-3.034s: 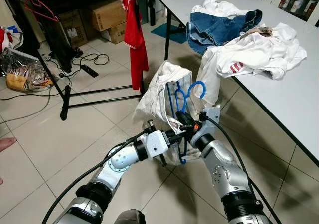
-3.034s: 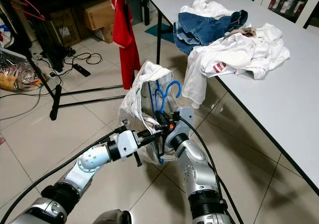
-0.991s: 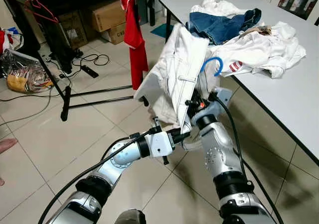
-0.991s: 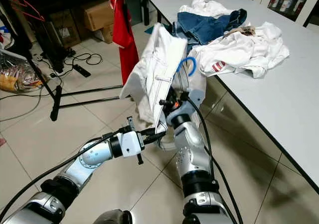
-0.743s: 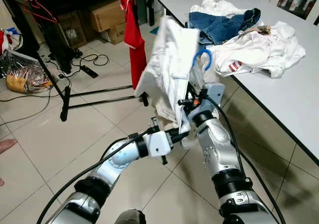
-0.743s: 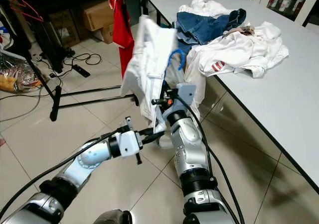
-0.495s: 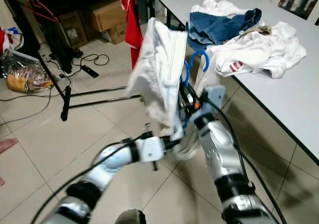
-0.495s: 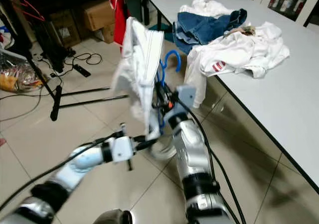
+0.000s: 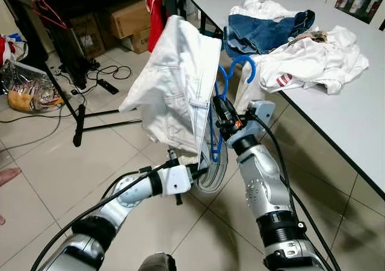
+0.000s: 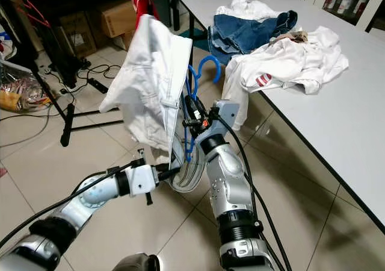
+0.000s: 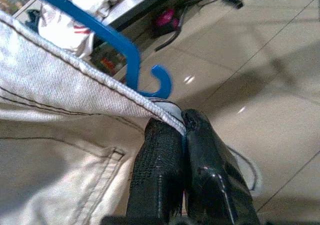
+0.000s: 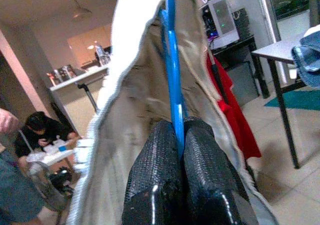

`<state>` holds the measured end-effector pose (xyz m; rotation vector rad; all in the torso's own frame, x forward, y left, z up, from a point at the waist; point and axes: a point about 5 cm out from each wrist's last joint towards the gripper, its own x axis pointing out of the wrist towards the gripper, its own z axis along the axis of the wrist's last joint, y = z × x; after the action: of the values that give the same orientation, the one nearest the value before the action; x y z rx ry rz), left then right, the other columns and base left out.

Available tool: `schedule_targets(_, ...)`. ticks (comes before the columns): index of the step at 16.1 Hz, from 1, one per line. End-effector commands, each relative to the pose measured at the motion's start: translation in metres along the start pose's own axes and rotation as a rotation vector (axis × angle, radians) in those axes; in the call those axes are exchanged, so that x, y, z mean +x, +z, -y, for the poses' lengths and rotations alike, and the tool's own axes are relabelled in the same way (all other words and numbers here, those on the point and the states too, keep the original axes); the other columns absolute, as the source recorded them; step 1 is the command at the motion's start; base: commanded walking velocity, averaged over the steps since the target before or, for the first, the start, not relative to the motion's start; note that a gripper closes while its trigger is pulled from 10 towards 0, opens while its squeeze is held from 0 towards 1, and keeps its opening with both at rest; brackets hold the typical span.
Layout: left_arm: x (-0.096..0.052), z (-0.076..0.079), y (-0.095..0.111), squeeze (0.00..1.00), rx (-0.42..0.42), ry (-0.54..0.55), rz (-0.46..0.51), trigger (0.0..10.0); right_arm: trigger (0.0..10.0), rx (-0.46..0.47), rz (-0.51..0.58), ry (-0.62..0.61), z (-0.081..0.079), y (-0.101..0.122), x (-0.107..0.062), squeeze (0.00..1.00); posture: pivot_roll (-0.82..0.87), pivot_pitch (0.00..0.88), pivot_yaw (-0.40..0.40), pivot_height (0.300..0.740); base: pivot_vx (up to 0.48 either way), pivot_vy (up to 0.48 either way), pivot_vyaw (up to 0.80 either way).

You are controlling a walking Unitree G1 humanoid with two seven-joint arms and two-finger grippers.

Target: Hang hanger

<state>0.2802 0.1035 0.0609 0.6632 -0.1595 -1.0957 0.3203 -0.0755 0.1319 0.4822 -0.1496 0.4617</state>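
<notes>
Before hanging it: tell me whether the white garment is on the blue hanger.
On. The white garment drapes over the blue hanger, whose hook sticks out above.

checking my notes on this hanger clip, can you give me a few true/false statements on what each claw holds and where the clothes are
1. The right claw is shut on the blue hanger. True.
2. The left claw is open and holds nothing. False: it is shut on the hem of the white garment.
3. The white garment lies flat on the floor. False: it is draped on the blue hanger, held up in the air.
4. Blue jeans lie on the table. True.
5. A red garment hangs behind the white one. True.
</notes>
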Motion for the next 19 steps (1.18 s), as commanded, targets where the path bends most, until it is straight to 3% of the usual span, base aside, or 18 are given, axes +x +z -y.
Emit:
schedule_targets(1,0.003,0.006,-0.002,0.0,0.011,-0.028,-0.013,0.0,10.0,0.022,0.116,0.07,-0.017,0.024,0.011,0.0,0.05,0.0,0.056,0.74,0.0,0.0,0.0)
schedule_targets(4,0.022,-0.01,0.014,0.0,0.034,0.041,0.052,0.0,10.0,-0.026,0.061,0.181,-0.036,0.016,0.013,0.0,0.05,0.0,0.055,0.74,0.0,0.0,0.0)
schedule_targets(7,0.03,-0.014,0.024,0.0,0.03,0.054,0.102,0.0,10.0,-0.023,0.015,0.142,-0.039,0.01,0.017,0.0,0.04,0.0,0.063,0.74,0.0,0.0,0.0)
schedule_targets(13,0.038,-0.005,0.032,0.0,0.004,0.04,0.169,0.0,10.0,-0.038,-0.076,-0.07,-0.017,-0.01,0.017,0.0,0.04,0.002,0.067,0.74,0.0,0.0,0.0)
schedule_targets(15,0.042,-0.011,0.042,0.0,0.002,0.074,0.228,0.0,10.0,-0.024,-0.116,-0.132,-0.009,-0.019,0.014,0.0,0.04,0.001,0.067,0.74,0.0,0.0,0.0)
schedule_targets(19,0.043,-0.032,0.058,0.0,0.009,0.185,0.313,0.0,10.0,-0.005,-0.147,-0.137,-0.003,-0.032,0.004,0.0,0.05,0.0,0.072,0.74,0.0,0.0,0.0)
